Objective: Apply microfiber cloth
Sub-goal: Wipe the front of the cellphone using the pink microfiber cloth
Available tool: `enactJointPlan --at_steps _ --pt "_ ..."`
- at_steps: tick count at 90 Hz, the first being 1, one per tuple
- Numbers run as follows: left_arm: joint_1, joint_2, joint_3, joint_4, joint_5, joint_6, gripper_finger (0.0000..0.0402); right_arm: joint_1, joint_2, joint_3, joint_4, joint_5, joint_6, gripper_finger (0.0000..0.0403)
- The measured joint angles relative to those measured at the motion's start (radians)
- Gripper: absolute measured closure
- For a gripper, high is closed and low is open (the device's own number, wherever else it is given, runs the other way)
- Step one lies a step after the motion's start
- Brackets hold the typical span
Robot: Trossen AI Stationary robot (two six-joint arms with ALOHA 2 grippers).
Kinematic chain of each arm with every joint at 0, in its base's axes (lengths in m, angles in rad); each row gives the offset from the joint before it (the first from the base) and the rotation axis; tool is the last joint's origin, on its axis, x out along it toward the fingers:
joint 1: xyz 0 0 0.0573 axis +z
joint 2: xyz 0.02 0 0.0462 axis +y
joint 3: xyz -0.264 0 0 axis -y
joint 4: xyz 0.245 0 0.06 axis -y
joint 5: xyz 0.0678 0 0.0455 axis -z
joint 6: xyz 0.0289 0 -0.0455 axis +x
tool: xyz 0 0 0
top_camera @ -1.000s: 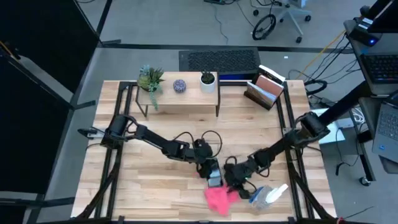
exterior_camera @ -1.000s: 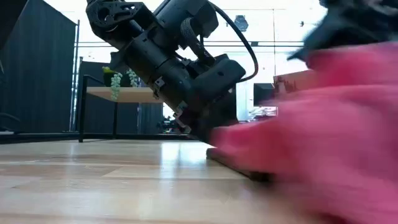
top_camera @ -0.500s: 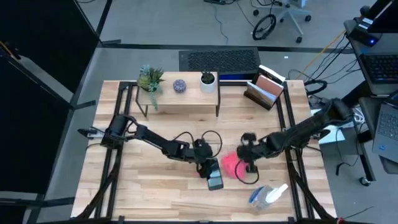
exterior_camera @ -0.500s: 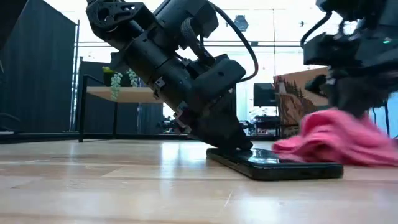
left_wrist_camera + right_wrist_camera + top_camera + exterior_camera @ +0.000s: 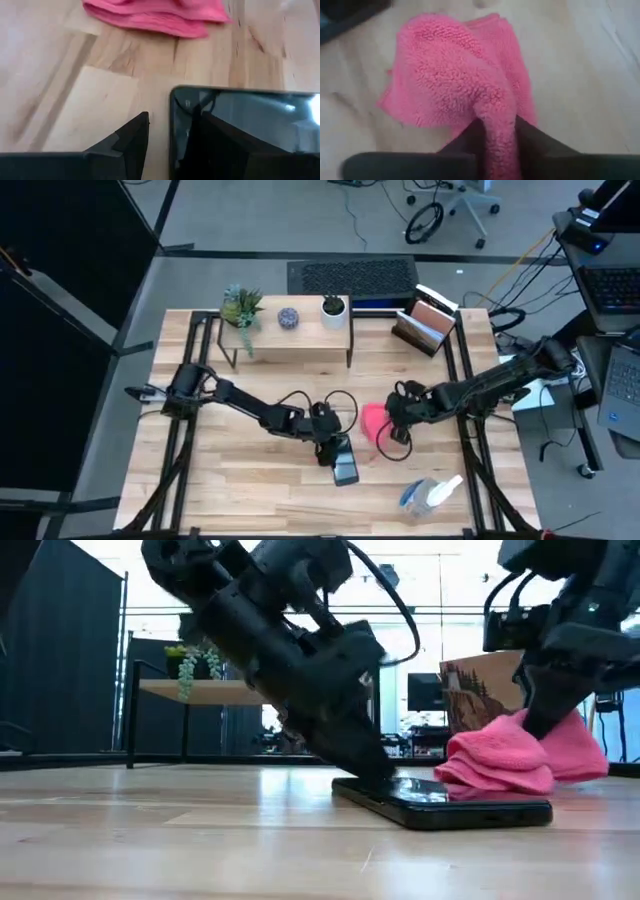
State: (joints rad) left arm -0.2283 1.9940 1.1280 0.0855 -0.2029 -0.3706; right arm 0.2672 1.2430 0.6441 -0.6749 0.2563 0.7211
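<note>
While the high view is showing the left gripper (image 5: 338, 455) resting at the top edge of the black smartphone (image 5: 346, 470), the right gripper (image 5: 390, 423) is now sitting farther from the front edge than half a second ago, having drawn the microfiber cloth (image 5: 373, 421) up off to the phone's right, so the wipe looks to be mid-stroke or resetting rather than finished. Looking along the surface (image 5: 150, 840) in the low view, the cloth (image 5: 505, 760) is bunching in a heap, its folds lying clear of the phone's (image 5: 440, 808) far end, with the right gripper (image 5: 545, 720) reaching down into it from above. Seen from the left wrist, the left jaws are spreading narrowly, one finger on the phone's (image 5: 250, 125) glass and one on wood, gripping nothing. Seen from the right wrist, the right jaws are pinching a ridge of cloth (image 5: 455, 80) tight between them.
</note>
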Motion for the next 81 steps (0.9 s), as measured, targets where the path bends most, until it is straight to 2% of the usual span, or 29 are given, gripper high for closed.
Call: enactJointPlan --at_steps 11,22,47,54,61,81 --pt "-0.019 -0.073 0.003 -0.090 -0.074 0.020 0.0238 -0.030 -0.036 0.000 -0.080 -0.061 0.114 0.0236" --pt "-0.043 -0.120 0.003 -0.169 -0.099 0.017 0.0238 -0.019 -0.071 0.000 -0.036 -0.142 0.151 0.0197" --pt "-0.128 -0.140 0.003 -0.267 -0.090 -0.076 0.0237 0.052 -0.057 0.001 0.311 -0.113 0.213 0.0169" --pt "-0.147 -0.140 0.004 -0.267 -0.090 -0.095 0.0237 0.069 -0.031 0.002 0.342 -0.099 0.211 0.0167" --pt "-0.158 -0.140 0.004 -0.263 -0.090 -0.095 0.0237 0.067 -0.023 0.002 0.277 -0.098 0.206 0.0167" --pt "-0.165 -0.141 0.005 -0.261 -0.089 -0.097 0.0237 0.026 -0.099 0.002 -0.106 -0.094 0.246 0.0167"
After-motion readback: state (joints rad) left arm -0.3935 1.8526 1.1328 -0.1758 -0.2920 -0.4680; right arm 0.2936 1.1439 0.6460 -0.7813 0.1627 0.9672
